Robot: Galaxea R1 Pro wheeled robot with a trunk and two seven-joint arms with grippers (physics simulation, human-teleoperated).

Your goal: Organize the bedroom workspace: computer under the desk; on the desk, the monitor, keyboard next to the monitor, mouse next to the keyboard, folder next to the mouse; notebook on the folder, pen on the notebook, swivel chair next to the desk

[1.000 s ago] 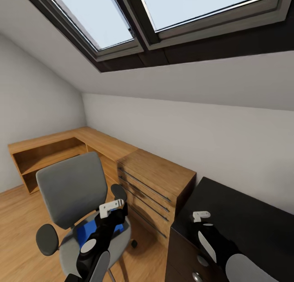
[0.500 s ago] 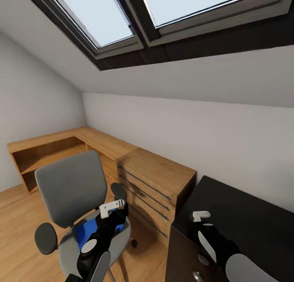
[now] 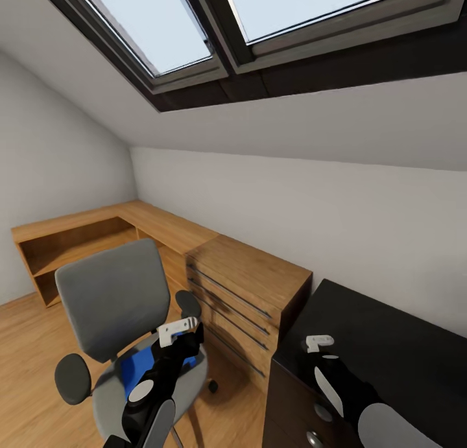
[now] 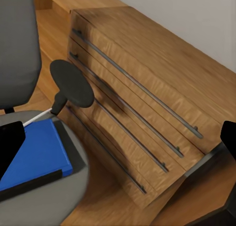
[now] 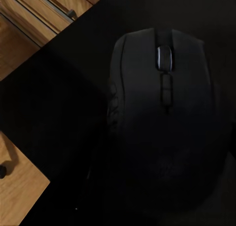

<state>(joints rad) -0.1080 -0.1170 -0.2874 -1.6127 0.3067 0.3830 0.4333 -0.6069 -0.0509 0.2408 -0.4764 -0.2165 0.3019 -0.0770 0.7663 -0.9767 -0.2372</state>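
Left gripper (image 3: 178,329) hovers over the flat bright blue folder (image 3: 139,369) on the grey swivel chair (image 3: 113,299), grip unreadable. Right gripper (image 3: 319,342) sits above the black mouse (image 5: 164,123) on the black tabletop (image 3: 383,344), grip unclear.

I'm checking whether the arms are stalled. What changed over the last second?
Almost nothing. A second ago the whole head view shifted slightly, which reads as camera motion; since then it is static. The left tool still hovers over the folder on the chair, and the right tool stays over the mouse on the desk.
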